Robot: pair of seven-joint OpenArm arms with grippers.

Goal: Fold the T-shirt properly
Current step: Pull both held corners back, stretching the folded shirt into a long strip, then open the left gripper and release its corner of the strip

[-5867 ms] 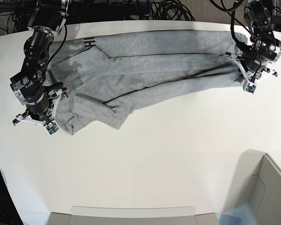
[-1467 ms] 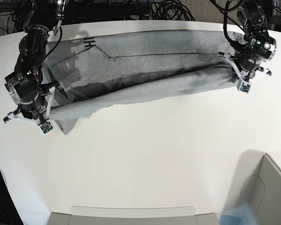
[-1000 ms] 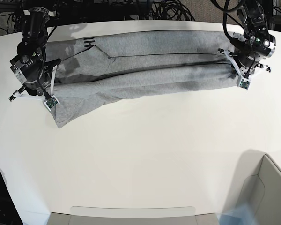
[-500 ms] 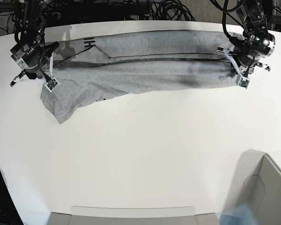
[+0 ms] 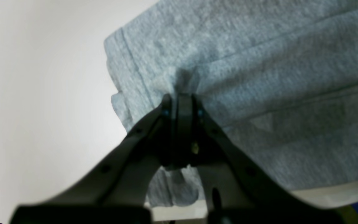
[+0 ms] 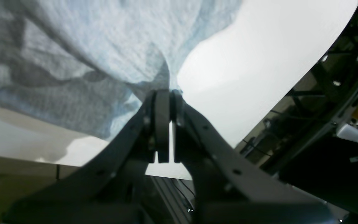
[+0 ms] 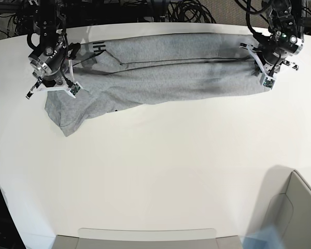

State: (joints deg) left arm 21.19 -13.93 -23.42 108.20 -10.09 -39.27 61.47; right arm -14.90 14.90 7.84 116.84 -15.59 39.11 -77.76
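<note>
Item: large heather-grey short-sleeved cotton T-shirt point(image 7: 160, 72), lying as a long band along the far edge of the white bench point(image 7: 160, 176), its long axis running side to side in the base view.

Holders: 2. The left tool point(image 7: 269, 78) is clamped on the band's end at that view's right; the right tool point(image 7: 67, 88) is clamped on the cloth at that view's left. Each arm sits at its own end, neither nearer the middle.

Loose part: a flap of cloth trails toward the near side below the right tool, untidy.

Judgement: the coming move turns on that side-to-side axis; the nearer long edge probably needs squaring first.

View notes: the left wrist view shows jaws pinched on a stitched hem point(image 5: 129, 62); the right wrist view shows jaws pinched on a lifted peak of cloth point(image 6: 166, 77) beside the bench edge. Only the base view shows black lettering point(image 7: 97, 49).
</note>
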